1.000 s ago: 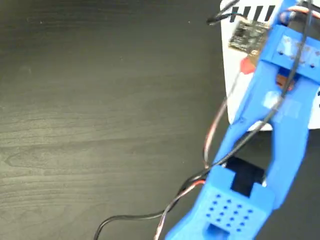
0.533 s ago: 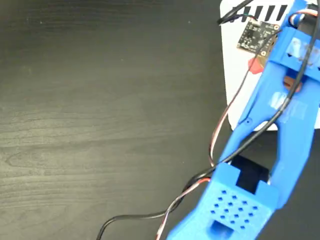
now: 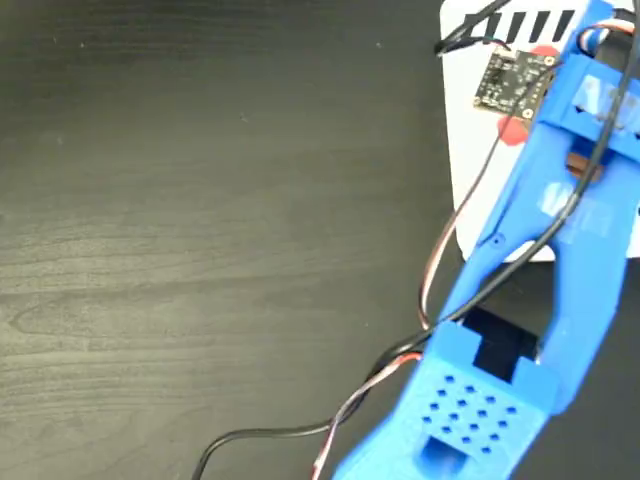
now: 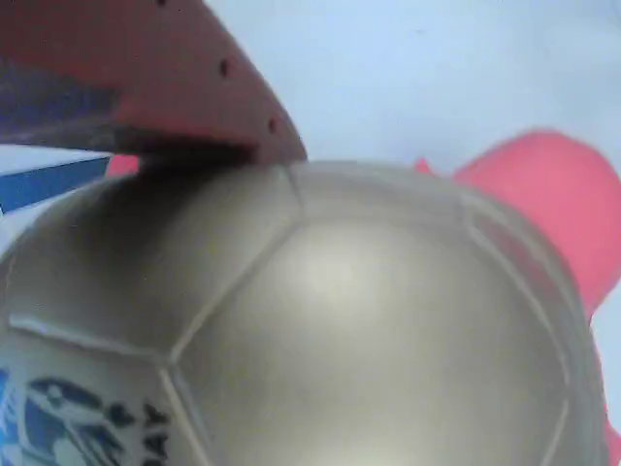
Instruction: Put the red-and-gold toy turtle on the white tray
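Note:
The red-and-gold toy turtle (image 4: pixel 349 320) fills the wrist view: a gold domed shell with a blue-and-white sticker at the lower left and its coral-red head (image 4: pixel 553 194) at the right. One red finger (image 4: pixel 184 87) presses on the top of the shell, while the other finger is out of sight. Pale surface of the white tray (image 4: pixel 437 68) lies behind the turtle. In the fixed view the blue arm (image 3: pixel 560 230) reaches over the white tray (image 3: pixel 470 160) at the upper right. There only small red bits of the turtle (image 3: pixel 514 131) peek out beside the wrist's circuit board (image 3: pixel 515 80), and the gripper itself is hidden.
A dark wood-grain table (image 3: pixel 200 220) takes up the left and middle of the fixed view. Loose black and red wires (image 3: pixel 330 415) trail from the arm across the lower table. Black stripes (image 3: pixel 525 25) mark the tray's top edge.
The arm's wrist, with the circuit board and the red bits of turtle, has shifted a little to the right, farther over the tray. In the last half second it barely moved.

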Robot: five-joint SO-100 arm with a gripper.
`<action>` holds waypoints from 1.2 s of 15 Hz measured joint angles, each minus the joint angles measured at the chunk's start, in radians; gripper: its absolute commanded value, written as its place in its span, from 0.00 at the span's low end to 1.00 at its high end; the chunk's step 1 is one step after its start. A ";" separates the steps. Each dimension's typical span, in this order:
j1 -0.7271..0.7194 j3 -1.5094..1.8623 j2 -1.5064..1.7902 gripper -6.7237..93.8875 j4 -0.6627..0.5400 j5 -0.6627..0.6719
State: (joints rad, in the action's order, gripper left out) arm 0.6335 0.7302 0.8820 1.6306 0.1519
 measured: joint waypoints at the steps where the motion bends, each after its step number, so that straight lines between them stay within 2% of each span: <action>1: -0.005 0.000 0.000 0.60 0.000 0.000; 3: -0.002 0.006 0.000 0.68 0.000 0.000; 11: 0.000 0.017 0.000 0.66 0.000 0.000; 12: 0.000 0.017 0.000 0.57 0.000 -0.003; 14: 0.000 0.017 0.000 0.20 0.005 -0.015; 15: 0.000 0.015 0.000 0.08 0.014 -0.031; 18: 0.000 -0.080 0.018 0.07 0.049 -0.066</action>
State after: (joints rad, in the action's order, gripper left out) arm 0.6335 0.6504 0.9004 1.6797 0.0859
